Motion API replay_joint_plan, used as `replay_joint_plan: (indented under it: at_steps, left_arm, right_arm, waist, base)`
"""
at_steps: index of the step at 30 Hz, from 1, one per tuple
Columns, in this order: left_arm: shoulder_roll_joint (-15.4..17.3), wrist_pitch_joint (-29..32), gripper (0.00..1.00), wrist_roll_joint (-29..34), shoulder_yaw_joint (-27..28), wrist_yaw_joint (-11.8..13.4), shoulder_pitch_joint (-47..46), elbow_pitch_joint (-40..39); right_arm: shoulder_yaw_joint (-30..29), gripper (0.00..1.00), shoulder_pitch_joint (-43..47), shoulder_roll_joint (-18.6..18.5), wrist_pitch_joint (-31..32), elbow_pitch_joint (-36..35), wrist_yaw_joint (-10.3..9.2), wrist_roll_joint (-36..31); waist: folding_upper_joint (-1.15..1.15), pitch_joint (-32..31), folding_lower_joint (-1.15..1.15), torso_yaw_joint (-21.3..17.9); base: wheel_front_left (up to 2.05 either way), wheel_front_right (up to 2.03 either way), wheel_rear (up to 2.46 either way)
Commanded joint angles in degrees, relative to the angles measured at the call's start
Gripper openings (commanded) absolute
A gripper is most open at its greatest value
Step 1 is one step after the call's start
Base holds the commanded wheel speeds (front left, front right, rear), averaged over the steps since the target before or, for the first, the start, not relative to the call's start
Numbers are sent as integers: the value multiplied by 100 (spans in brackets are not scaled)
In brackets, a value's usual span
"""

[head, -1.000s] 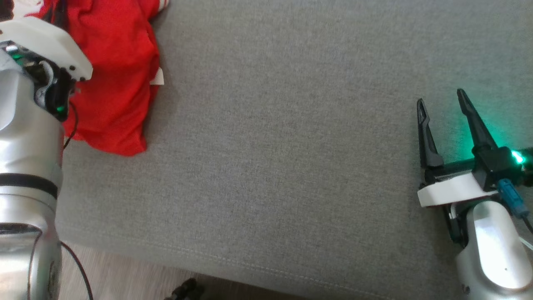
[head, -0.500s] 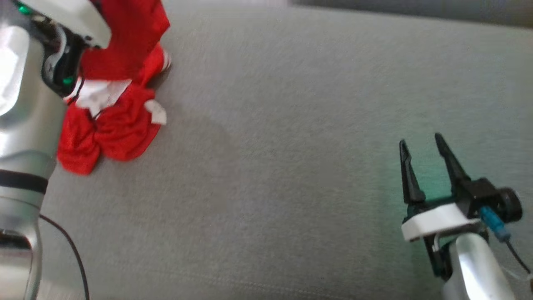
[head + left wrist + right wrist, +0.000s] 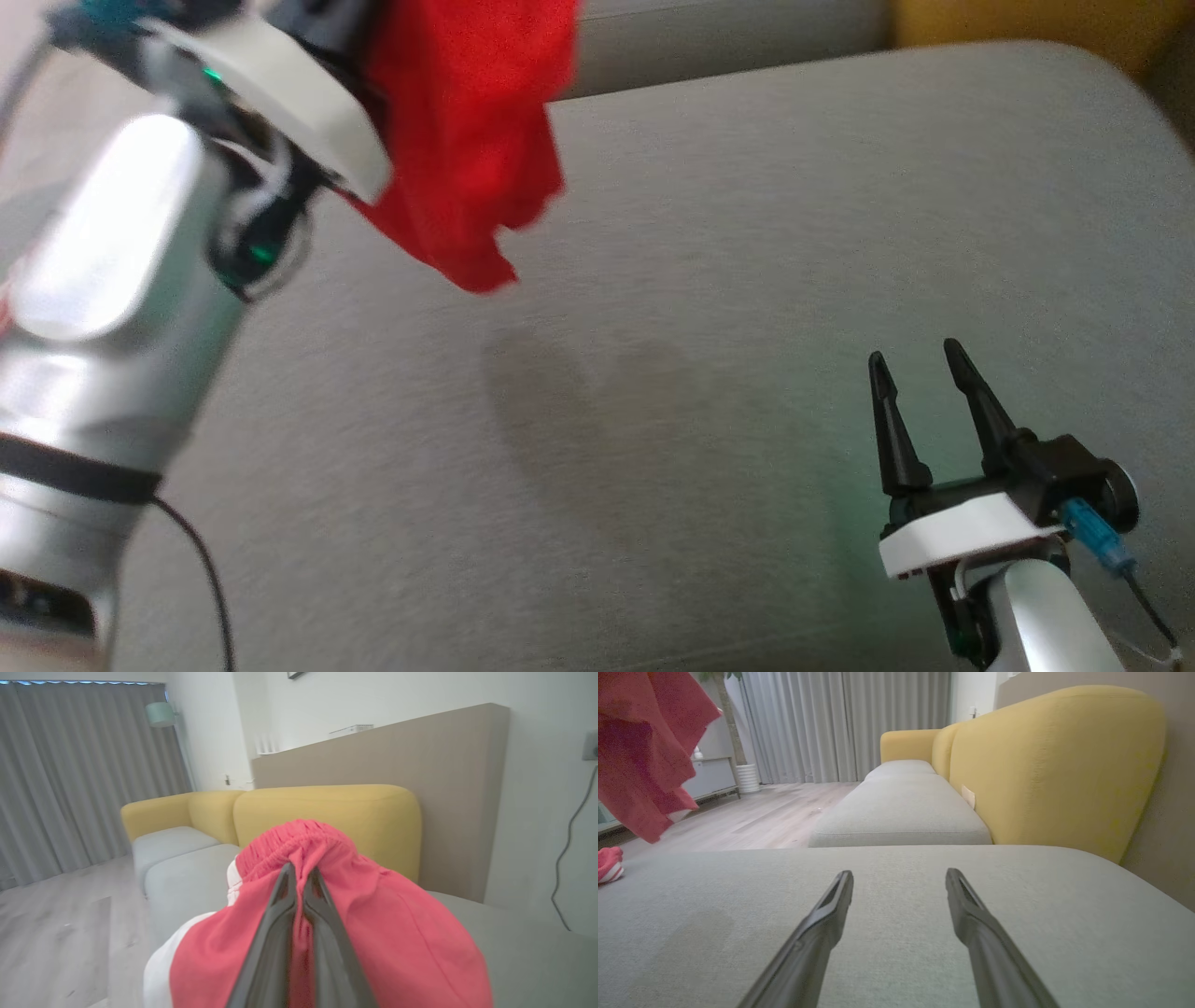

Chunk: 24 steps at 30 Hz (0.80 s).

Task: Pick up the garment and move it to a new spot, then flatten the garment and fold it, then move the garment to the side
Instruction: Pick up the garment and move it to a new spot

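The garment (image 3: 467,140) is red cloth with white trim, hanging in the air from my left gripper above the grey cushion (image 3: 747,280). Its shadow falls on the cushion below. In the left wrist view my left gripper (image 3: 299,870) is shut on the garment (image 3: 397,933) just under its gathered elastic waistband. Those fingers are past the top edge of the head view. My right gripper (image 3: 915,359) hovers low over the cushion's right part, open, with nothing between its fingers (image 3: 831,905). The garment (image 3: 640,742) hangs at the upper left of the right wrist view.
A yellow sofa back (image 3: 1041,765) rises behind the cushion, with more grey seats (image 3: 901,807) beyond. A small red and white piece of cloth (image 3: 609,863) lies at the cushion's left edge. Wooden floor and grey curtains (image 3: 70,774) lie further off.
The head camera has tilted up. My left arm has lifted the garment off the cushion, so it now hangs free and nearer the middle. The right gripper stays open.
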Motion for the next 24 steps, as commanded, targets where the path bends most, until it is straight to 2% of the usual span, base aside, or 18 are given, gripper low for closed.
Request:
replay_joint_plan:
  at_steps: [1, 3, 7, 11, 17, 22, 23, 24]
  left_arm:
    - [69, 6, 0, -43, 132, 6, -218, -230]
    - [2, -8, 0, -26, 74, 16, -174, -252]
    - [-405, -236, 0, 69, -153, 136, 63, -84]
    - [-838, -533, 0, 115, -396, 177, 386, 515]
    - [-1244, -836, 0, 653, -1137, 100, 694, 1634]
    - [-1504, -965, 0, 839, -1414, 54, 875, 2197]
    - [-1546, -976, 24, 853, -1426, 50, 916, 2239]
    - [-1580, -983, 87, 874, -1428, 55, 956, 2267]
  right_arm:
    - [166, 100, -130, 9, -13, -247, -5, 90]
    - [191, 100, -137, 9, -13, -275, -5, 124]
    - [213, 100, -132, 9, -13, -362, -5, 215]
    - [320, 100, -198, 9, -13, -415, -5, 316]
    - [526, 100, -511, 9, -13, -534, -5, 501]
    - [480, 100, -617, 9, -13, -566, -5, 541]
    - [450, 100, -611, 9, -13, -556, -5, 522]
    - [421, 100, -598, 9, -13, -536, -5, 501]
  waist:
    - [0, 2, 0, -721]
    - [0, 54, 0, -832]
    - [0, 287, 0, -1111]
    - [0, 631, 0, -1298]
    - [0, 1294, 0, -1537]
    - [0, 1574, 0, -1503]
    - [0, 1570, 0, -1455]
    - [0, 1543, 0, -1397]
  base:
    - [0, 0, 0]
    - [0, 0, 0]
    - [0, 0, 0]
    - [0, 0, 0]
    - [0, 0, 0]
    - [0, 0, 0]
    - [0, 0, 0]
    - [0, 0, 0]
